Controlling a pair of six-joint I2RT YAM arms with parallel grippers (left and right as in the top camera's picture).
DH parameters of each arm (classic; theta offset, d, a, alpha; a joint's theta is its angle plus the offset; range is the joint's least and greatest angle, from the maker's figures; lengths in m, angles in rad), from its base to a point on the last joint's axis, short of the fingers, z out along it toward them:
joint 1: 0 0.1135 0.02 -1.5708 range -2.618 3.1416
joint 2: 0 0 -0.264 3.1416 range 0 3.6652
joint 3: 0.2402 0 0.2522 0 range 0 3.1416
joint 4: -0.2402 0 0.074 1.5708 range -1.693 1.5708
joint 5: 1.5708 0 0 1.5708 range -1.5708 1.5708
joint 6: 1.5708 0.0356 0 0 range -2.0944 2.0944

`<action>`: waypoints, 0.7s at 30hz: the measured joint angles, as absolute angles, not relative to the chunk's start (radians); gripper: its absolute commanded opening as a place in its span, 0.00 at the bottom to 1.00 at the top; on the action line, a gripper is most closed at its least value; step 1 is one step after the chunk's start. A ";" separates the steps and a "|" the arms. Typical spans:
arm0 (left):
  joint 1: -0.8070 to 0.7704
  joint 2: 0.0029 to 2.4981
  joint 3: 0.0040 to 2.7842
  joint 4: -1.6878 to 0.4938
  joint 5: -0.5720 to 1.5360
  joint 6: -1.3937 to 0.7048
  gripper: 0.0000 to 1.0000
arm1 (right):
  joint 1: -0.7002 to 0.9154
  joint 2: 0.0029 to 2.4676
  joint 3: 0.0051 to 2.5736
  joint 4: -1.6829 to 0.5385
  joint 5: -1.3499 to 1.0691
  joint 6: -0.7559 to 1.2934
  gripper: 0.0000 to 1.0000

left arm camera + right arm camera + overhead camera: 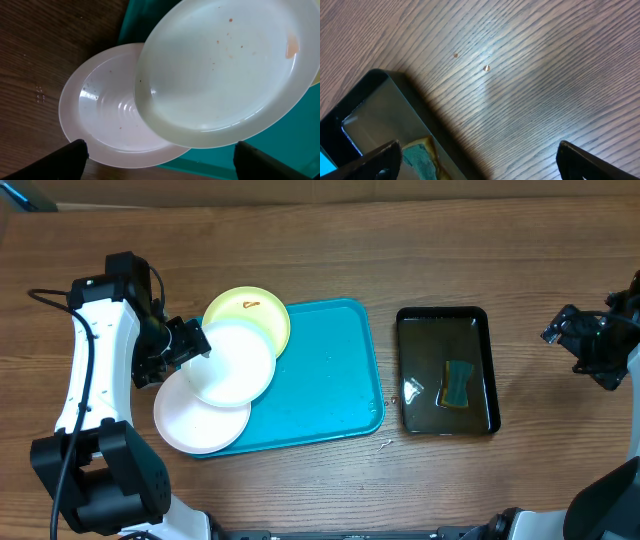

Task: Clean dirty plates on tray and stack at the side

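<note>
Overhead, the smeared white plate (235,360) overlapped a lower white plate (198,422) off the nine-o'clock rim of the turquoise tray (320,380), apparently starting the side stack; left fingers (70,157) stood apart beside it, right fingers (375,160) apart far off to the right.

Tray (320,380): plain turquoise-blue. Upper white plate (225,75): faint orange-red specks (1 larger orange smear near the rim). Lower white plate (105,107): dark specks. Yellow-green plate (258,308): pale, 1 red-brown mark. Small tray (445,313): glossy black. Sponge (457,384): teal and yellow. Surface (450,240): brown wood grain.
</note>
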State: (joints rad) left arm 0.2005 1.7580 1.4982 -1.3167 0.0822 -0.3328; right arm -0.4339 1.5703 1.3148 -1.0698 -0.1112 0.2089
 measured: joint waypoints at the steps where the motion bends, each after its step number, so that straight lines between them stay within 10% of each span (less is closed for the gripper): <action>1: 0.200 1.758 1.498 -1.317 0.082 -0.333 0.97 | -0.434 1.570 1.315 -1.070 -0.111 0.209 1.00; 21: 0.200 1.758 1.498 -1.320 0.087 -0.333 0.97 | -0.434 1.570 1.315 -1.070 -0.112 0.208 1.00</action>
State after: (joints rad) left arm 0.2005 1.7580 1.4982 -1.3205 0.0868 -0.3328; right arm -0.4339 1.5703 1.3148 -1.0702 -0.1116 0.2085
